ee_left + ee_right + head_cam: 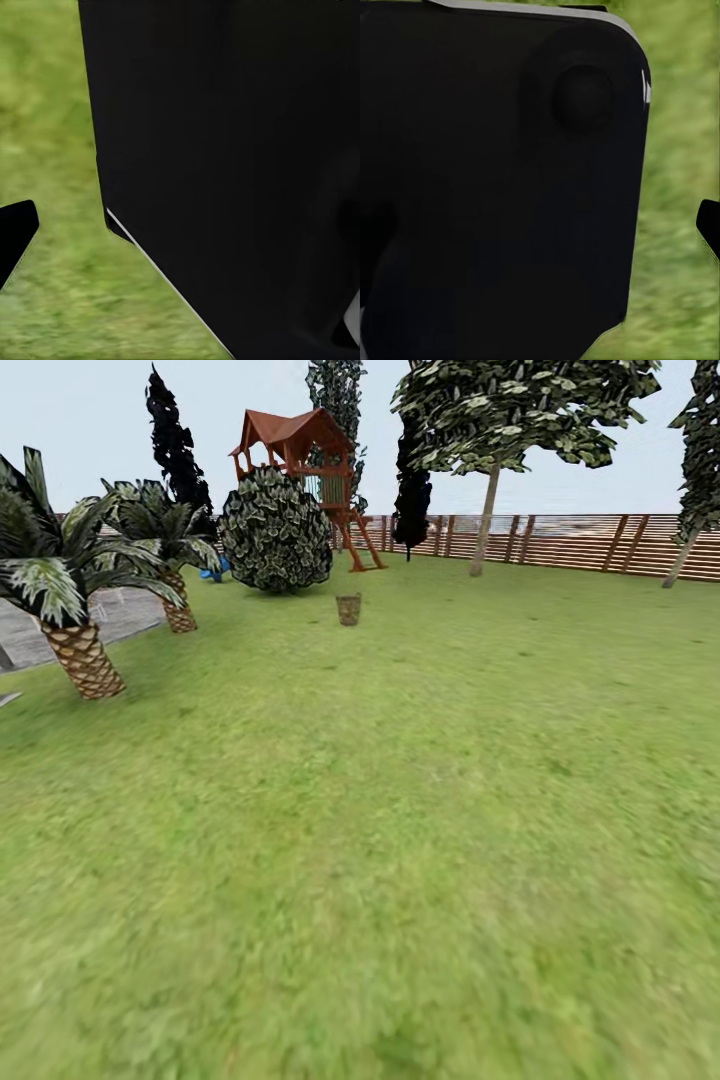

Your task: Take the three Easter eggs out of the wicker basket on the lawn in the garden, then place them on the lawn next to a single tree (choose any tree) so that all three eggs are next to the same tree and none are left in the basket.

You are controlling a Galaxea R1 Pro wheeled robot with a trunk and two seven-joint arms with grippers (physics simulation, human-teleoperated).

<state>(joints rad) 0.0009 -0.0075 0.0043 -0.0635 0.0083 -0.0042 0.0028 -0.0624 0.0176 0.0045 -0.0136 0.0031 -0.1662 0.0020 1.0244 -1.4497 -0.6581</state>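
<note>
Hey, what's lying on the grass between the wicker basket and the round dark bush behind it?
Nothing: in the head view, only bare lawn runs from the wicker basket up to the round bush.

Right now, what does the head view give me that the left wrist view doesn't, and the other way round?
Head view alone: the wicker basket standing far ahead, the round bush and playhouse behind it, palms at left, a pale-trunked tree by the fence. I cannot tell whether eggs are inside the basket. Left wrist view alone: a large black robot part close up. Both: the lawn.
</note>
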